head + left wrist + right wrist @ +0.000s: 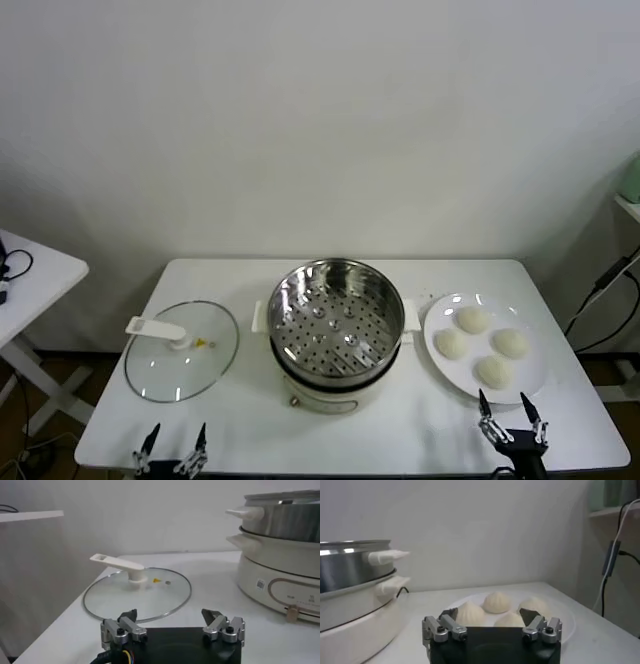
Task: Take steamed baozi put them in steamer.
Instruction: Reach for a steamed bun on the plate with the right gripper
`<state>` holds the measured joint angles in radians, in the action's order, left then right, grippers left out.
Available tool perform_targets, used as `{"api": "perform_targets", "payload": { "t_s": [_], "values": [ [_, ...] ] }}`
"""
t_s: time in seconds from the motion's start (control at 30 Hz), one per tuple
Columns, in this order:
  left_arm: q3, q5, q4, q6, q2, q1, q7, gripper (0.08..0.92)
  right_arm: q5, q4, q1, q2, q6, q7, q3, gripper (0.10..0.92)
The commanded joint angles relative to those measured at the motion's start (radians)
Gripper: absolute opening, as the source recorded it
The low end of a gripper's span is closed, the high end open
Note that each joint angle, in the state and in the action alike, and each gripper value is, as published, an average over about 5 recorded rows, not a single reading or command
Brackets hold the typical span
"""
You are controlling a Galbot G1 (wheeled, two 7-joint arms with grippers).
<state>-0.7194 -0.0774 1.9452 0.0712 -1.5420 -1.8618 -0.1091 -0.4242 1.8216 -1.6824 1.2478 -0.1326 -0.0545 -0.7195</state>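
Four cream-white baozi lie on a flat white plate to the right of the steamer; they also show in the right wrist view. The shiny steel steamer with a perforated bottom stands empty on its white pot base at the table's middle. My right gripper is open and empty at the front edge, just short of the plate, also in its own view. My left gripper is open and empty at the front left, short of the lid, also in its own view.
A glass lid with a white handle lies flat to the left of the steamer. A white side table stands at far left. A shelf with cables is at far right. The wall is behind the table.
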Motion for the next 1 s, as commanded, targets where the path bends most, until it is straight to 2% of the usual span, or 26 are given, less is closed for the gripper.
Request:
{"api": "perform_targets", "payload": {
  "t_s": [0.03, 0.4, 0.57, 0.83, 1.0],
  "values": [
    [-0.001, 0.015, -0.005, 0.008, 0.004, 0.000, 0.000, 0.823, -0.002, 0.031, 0.159, -0.093, 0.279, 0.011, -0.033, 0.823],
    [0.011, 0.025, -0.010, 0.019, 0.004, 0.001, 0.001, 0.823, -0.111, -0.046, 0.506, -0.398, 0.636, 0.030, 0.106, 0.823],
    [0.012, 0.026, -0.015, 0.022, 0.007, 0.006, 0.001, 0.823, 0.004, -0.075, 0.631, -0.584, 0.749, -0.099, 0.244, 0.823],
    [0.011, 0.028, -0.027, 0.035, 0.014, 0.007, 0.001, 0.823, 0.307, -0.174, 0.898, -0.814, 0.693, -0.441, 0.561, 0.823],
    [0.010, 0.027, -0.033, 0.040, 0.017, 0.006, 0.002, 0.823, 0.355, -0.298, 1.175, -0.884, 0.587, -0.627, 0.864, 0.823]
  ]
}}
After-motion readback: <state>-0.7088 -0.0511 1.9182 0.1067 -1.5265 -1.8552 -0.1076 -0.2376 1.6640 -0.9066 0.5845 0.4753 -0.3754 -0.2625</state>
